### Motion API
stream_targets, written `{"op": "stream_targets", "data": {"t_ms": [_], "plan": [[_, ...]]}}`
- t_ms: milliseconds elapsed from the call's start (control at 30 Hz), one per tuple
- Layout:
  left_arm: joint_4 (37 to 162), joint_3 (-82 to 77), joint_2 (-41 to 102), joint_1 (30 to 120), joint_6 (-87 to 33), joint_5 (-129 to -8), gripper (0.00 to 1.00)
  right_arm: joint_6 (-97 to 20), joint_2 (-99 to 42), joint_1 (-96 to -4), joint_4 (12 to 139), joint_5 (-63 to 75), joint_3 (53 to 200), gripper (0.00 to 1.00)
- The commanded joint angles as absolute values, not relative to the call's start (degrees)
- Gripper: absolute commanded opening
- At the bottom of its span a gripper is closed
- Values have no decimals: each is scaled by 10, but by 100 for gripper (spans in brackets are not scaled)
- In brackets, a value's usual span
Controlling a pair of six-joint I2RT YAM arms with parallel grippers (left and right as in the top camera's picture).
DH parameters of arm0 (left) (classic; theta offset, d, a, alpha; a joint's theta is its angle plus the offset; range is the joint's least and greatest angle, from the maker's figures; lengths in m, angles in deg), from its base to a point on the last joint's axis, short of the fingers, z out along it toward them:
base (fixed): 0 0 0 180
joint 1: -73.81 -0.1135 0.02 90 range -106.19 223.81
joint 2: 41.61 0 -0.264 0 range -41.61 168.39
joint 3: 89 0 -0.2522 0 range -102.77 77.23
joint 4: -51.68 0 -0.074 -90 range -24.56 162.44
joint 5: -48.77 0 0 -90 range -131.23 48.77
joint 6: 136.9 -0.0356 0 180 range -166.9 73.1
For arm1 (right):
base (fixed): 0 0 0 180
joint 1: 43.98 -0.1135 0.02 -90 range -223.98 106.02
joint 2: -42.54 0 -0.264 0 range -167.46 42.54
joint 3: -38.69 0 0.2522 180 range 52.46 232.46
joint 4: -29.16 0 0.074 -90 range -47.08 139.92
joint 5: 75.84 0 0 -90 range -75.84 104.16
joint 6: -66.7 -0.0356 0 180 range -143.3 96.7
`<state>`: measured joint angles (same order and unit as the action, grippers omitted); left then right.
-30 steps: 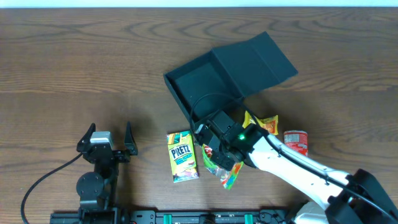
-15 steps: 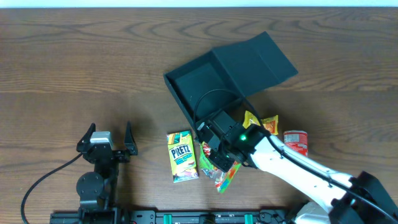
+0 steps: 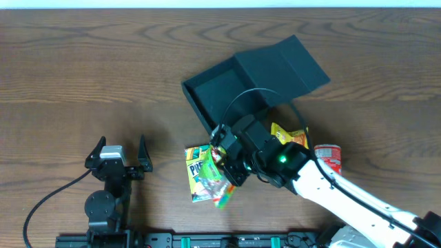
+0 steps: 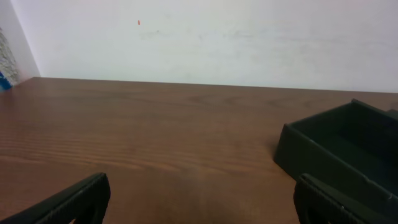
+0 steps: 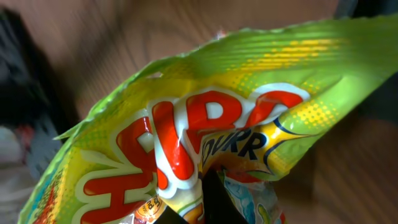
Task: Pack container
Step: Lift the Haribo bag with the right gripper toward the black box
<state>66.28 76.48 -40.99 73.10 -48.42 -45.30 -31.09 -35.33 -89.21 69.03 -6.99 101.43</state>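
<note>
Item 1, container [image 3: 224,93]: dark teal-grey square box; upper centre of the overhead view, set at a slant on the wood-grain tabletop [image 3: 83,69]; lid [image 3: 282,62] open, joined along the box's upper right wall and leaning out toward the upper right; the left wrist view shows a corner and two walls of it at the right edge of the frame.

Item 2, right pincer [image 3: 224,164]: lower centre of the overhead view, just below the container's lower corner; jaws pressed together on a green-and-yellow sweet packet [image 5: 205,118]; the packet trails toward the lower left of the pincer and overlaps the Pretz box; in the right wrist view the crumpled packet with red lettering fills the frame, over blurred tabletop.

Item 3, Pretz box [image 3: 196,169]: yellow-and-green carton, lying flat; just left of the right pincer, its right part covered by the held packet.

Item 4, yellow packet [image 3: 289,136]: right of the right pincer, near the container's lower right wall; partly hidden by the arm.

Item 5, red can [image 3: 329,157]: right of the yellow packet, close beside the arm.

Item 6, left pincer [image 3: 121,146]: lower left of the overhead view, well apart from the container; jaws wide apart, bare tabletop between them; its two fingers show at the bottom corners of the left wrist view.
</note>
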Motion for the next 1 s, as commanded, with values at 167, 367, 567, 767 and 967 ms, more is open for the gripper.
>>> {"op": "stream_targets", "data": {"t_ms": [167,367,567,767,967], "plan": [[695,770,-413,728,-482,-453,95,-527,-342,-890,514,-78,1015,2],[695,770,-413,728,-482,-453,95,-667,-345,-884,453,48,1015,2],[695,770,-413,728,-482,-453,95,-837,-369,-832,455,83,1020,2],[695,770,-413,728,-482,-453,95,-920,-411,-794,454,116,1058,1],[695,770,-413,728,-482,-453,95,-972,-465,-789,454,154,1127,1]]}}
